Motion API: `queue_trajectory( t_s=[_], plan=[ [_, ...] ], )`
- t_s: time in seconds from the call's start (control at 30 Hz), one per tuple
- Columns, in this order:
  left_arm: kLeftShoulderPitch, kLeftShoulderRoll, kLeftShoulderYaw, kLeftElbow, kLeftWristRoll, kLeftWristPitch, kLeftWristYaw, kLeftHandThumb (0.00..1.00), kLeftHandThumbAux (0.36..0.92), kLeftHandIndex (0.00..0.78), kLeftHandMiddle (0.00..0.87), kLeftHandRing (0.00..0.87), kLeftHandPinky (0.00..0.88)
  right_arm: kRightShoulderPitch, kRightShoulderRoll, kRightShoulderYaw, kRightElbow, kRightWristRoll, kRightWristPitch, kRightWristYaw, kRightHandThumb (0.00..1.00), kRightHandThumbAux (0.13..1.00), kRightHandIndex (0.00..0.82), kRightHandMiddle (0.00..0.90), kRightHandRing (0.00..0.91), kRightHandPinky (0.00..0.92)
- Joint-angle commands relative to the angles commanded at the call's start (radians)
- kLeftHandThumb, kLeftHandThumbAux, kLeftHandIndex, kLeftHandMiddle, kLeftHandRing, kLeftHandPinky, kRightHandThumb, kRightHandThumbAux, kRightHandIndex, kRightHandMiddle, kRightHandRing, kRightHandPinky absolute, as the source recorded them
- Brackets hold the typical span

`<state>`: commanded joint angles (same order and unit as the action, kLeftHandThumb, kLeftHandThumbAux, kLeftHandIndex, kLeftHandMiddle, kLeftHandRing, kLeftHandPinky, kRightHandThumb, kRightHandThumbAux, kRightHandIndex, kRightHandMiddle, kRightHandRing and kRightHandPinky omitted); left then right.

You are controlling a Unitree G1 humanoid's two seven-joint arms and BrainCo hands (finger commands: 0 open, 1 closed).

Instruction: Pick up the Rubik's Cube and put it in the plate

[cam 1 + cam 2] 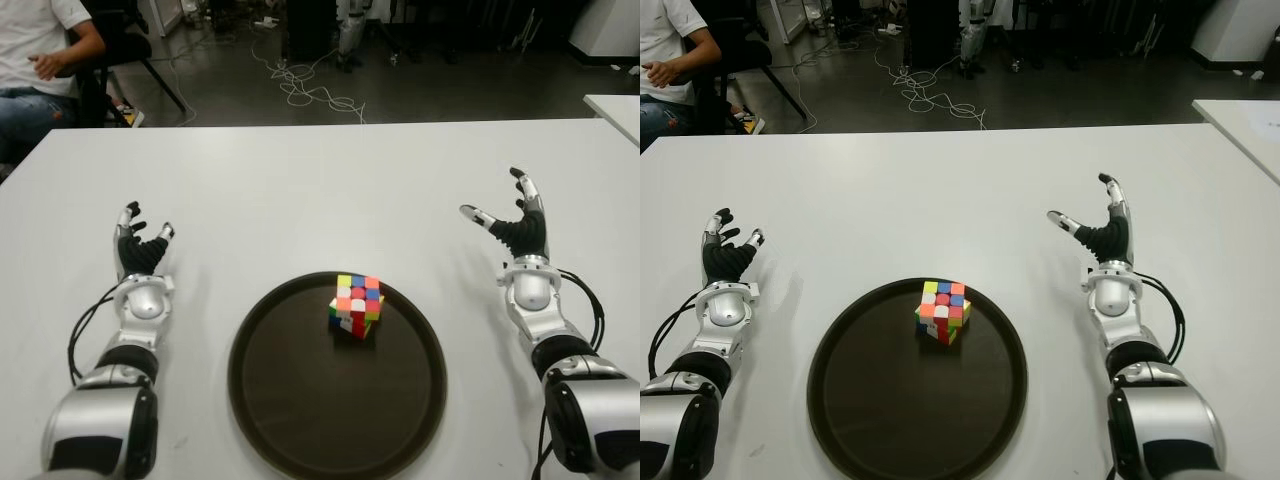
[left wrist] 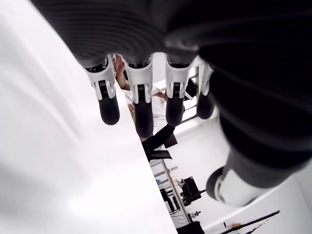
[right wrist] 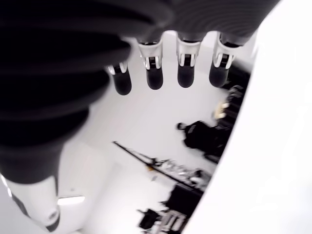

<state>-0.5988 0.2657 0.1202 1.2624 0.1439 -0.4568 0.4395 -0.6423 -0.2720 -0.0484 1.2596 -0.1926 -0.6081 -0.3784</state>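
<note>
One Rubik's Cube (image 1: 357,306) sits inside the plate (image 1: 290,400), toward its far rim, turned slightly so a corner faces the near edge of the worktop (image 1: 300,190); being a cube, it has no long axis. Both hands are well clear of it: the right hand (image 1: 515,225) beyond the plate's right rim, the left hand (image 1: 140,250) beyond its left, each with fingers spread and holding nothing. The plate with the cube lies between them. A seated person (image 1: 40,60) shows past the far left corner.

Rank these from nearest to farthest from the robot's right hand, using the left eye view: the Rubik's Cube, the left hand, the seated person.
Measured from the open right hand, at the table's right side:
1. Rubik's Cube, inside the dark plate, toward the centre.
2. Left hand, open, at the table's left side.
3. Seated person, beyond the far left corner.
</note>
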Motion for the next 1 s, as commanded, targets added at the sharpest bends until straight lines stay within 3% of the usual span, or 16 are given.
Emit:
queue_trajectory(
  t_s=[0.23, 0.47, 0.63, 0.8, 1.0],
  plan=[
    [0.004, 0.003, 0.004, 0.000, -0.003, 0.002, -0.002, 0.072, 0.717, 0.108, 0.143, 0.138, 0.122, 0.002, 0.001, 0.005, 0.001, -0.006, -0.004, -0.004, 0.000, 0.668, 0.064, 0.043, 0.027, 0.023],
    [0.060, 0.008, -0.013, -0.023, 0.019, -0.056, 0.019, 0.079, 0.726, 0.102, 0.124, 0.117, 0.095, 0.104, 0.025, 0.042, -0.034, -0.056, -0.097, -0.100, 0.000, 0.735, 0.044, 0.033, 0.010, 0.004],
    [0.083, 0.009, -0.025, -0.036, 0.031, -0.087, 0.035, 0.046, 0.728, 0.096, 0.114, 0.118, 0.108, 0.110, 0.026, 0.053, -0.038, -0.070, -0.109, -0.118, 0.000, 0.772, 0.034, 0.026, 0.001, 0.000],
    [0.182, -0.013, -0.050, -0.092, 0.063, -0.174, 0.093, 0.042, 0.736, 0.098, 0.122, 0.138, 0.143, 0.113, 0.042, 0.045, -0.041, -0.062, -0.121, -0.114, 0.000, 0.803, 0.021, 0.007, 0.000, 0.000],
    [0.176, -0.002, -0.060, -0.077, 0.081, -0.207, 0.119, 0.092, 0.753, 0.098, 0.154, 0.179, 0.207, 0.113, 0.053, 0.036, -0.037, -0.055, -0.137, -0.114, 0.000, 0.823, 0.012, 0.000, 0.000, 0.000]
  ],
)
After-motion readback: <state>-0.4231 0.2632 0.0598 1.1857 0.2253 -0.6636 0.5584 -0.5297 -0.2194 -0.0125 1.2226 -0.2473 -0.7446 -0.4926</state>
